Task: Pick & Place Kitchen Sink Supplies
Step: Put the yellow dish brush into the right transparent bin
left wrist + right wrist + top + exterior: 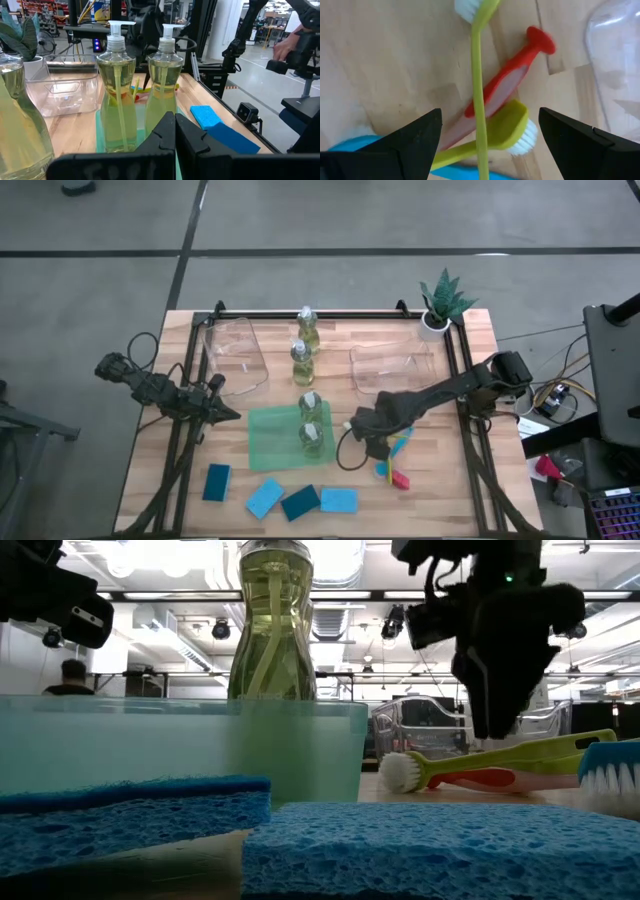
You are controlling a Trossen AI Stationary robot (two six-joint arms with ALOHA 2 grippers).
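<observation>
Right claw (383, 442) hangs over the brushes (395, 461) on the bench (470, 480), jaws spread wide, gripping nothing. In the wrist view a yellow-green brush (479, 95) lies crossed over a red brush (507, 80) between the fingers (415, 132) (whether they touch the wood I can't tell). Left claw (226, 413) sits at the left edge of the green mat (270, 442), fully closed, empty. Two bottles (310, 425) stand on the mat, two more (303, 345) farther back between the clear bins (235, 355). Four blue sponges (285, 498) lie along the front edge. Plant (440, 305) at the back right corner.
</observation>
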